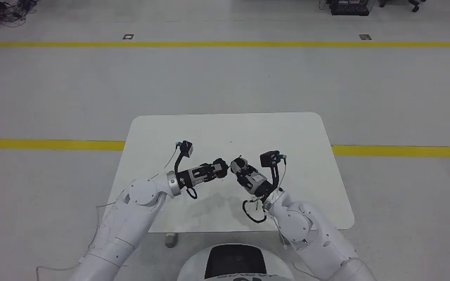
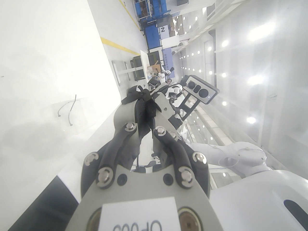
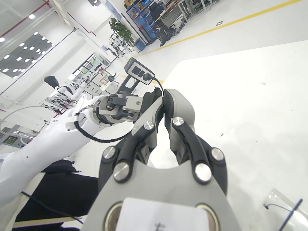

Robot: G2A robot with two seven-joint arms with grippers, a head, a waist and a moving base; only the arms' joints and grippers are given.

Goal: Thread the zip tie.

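My two grippers meet tip to tip above the middle of the white table. The left gripper comes in from the left and the right gripper from the right. Seen from its own wrist, the left gripper is shut, with its black pads pressed together. The right gripper is shut too, and the left arm's fingers sit just beyond its tips. Whether anything thin is pinched between the pads is hidden. Two thin zip ties lie loose on the table in a clear tray.
The clear tray also appears in the right wrist view, holding a thin tie and a blue stick. The table's far half is bare white surface. Yellow floor lines run beyond the table.
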